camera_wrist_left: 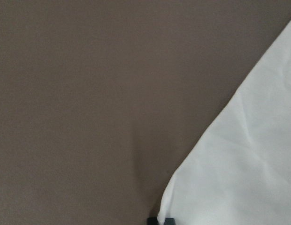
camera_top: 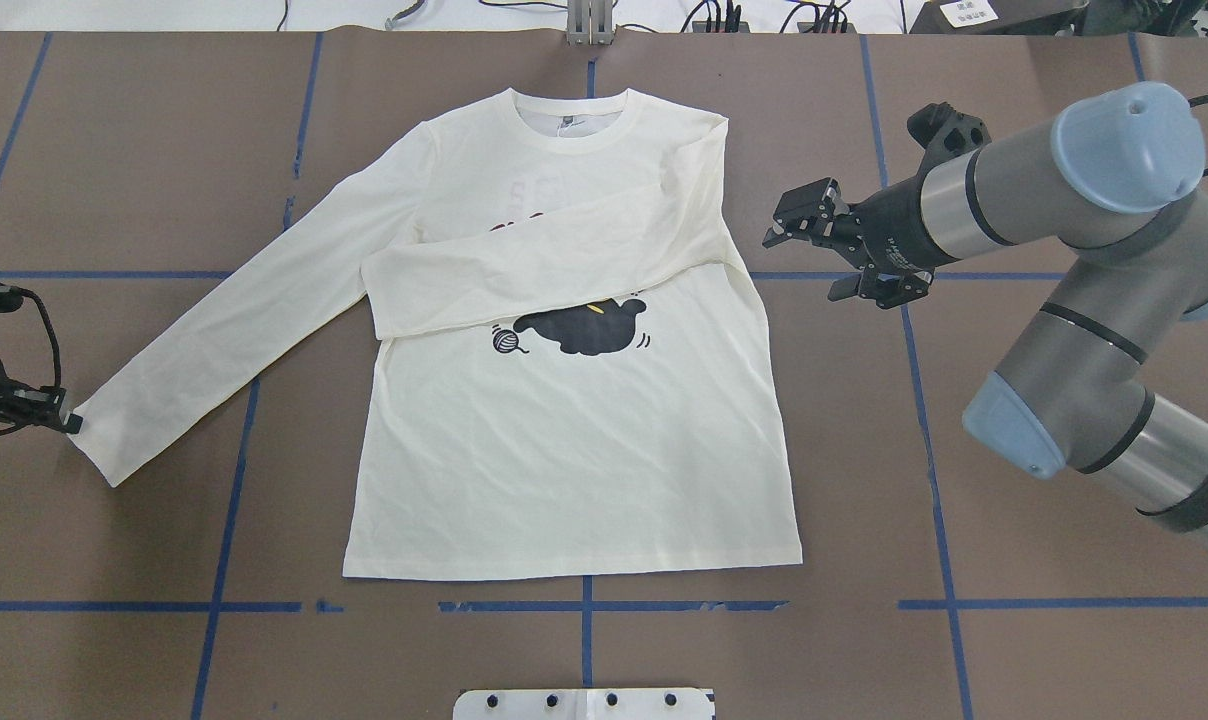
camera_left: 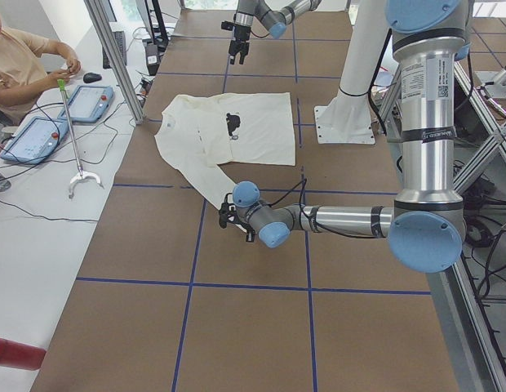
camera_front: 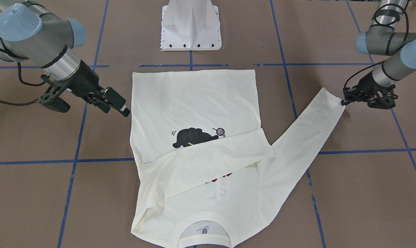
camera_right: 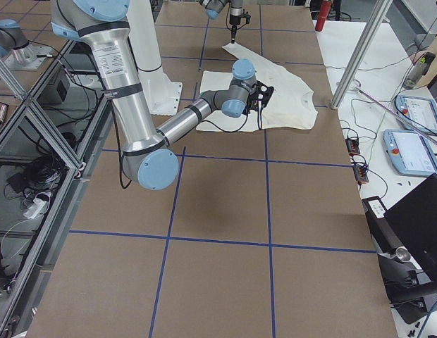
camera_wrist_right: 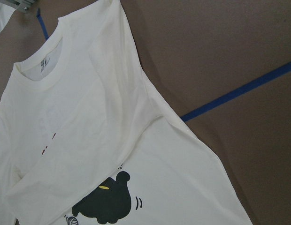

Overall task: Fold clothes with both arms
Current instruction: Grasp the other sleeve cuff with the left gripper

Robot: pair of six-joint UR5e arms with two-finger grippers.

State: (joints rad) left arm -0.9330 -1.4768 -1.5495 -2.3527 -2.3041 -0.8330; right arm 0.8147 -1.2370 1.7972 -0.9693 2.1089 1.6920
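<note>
Far out on the robot's left, the left gripper [camera_top: 64, 424] pinches the cuff [camera_top: 99, 445] of the sleeve [camera_top: 234, 335], which slants back toward the shirt [camera_top: 564, 450]; the right gripper [camera_top: 779, 222] hangs open.

The T-shirt [camera_top: 564, 470] is cream, verging on pale yellow, its ribbed collar [camera_top: 570, 134] the same tone. Its print shows a black cat [camera_top: 589, 328], a small purple-grey yarn ball [camera_top: 506, 341] and a sliver of red lettering [camera_front: 223, 176]. The worktop [camera_top: 764, 660] is dull brown, ruled into squares by blue tape [camera_top: 114, 606]. The left arm [camera_front: 380, 39] and right arm [camera_top: 1094, 330] are grey and silver with light blue caps [camera_top: 1124, 130]; the left pincer [camera_front: 344, 101] and right pincer [camera_top: 804, 262] are black
</note>
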